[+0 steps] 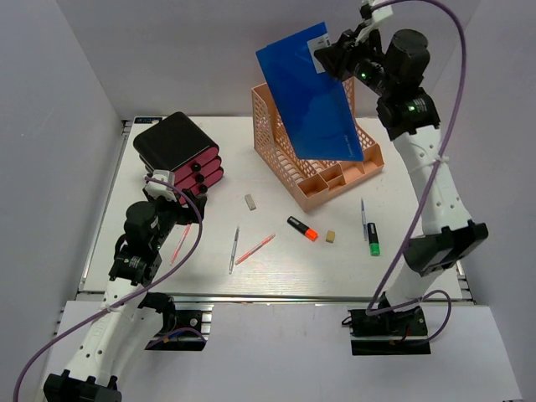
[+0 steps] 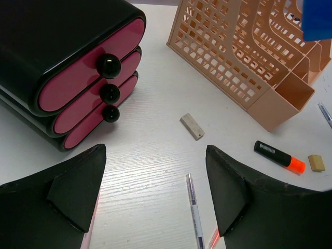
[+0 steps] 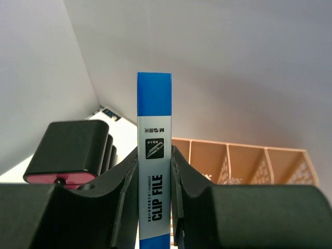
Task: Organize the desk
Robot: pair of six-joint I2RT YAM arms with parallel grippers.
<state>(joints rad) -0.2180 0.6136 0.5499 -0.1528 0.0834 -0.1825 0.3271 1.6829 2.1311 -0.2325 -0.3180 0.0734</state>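
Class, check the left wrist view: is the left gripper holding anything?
No, the left gripper stands open above the desk, its fingers clamping nothing; a pen lies loose below.

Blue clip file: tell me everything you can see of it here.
The blue clip file is a flat, glossy, plastic-looking folder with CLIP FILE printed in black on its spine. The right gripper pinches it at its upper corner, holding it tilted above the peach mesh file rack. Whether its lower edge touches the rack is unclear.
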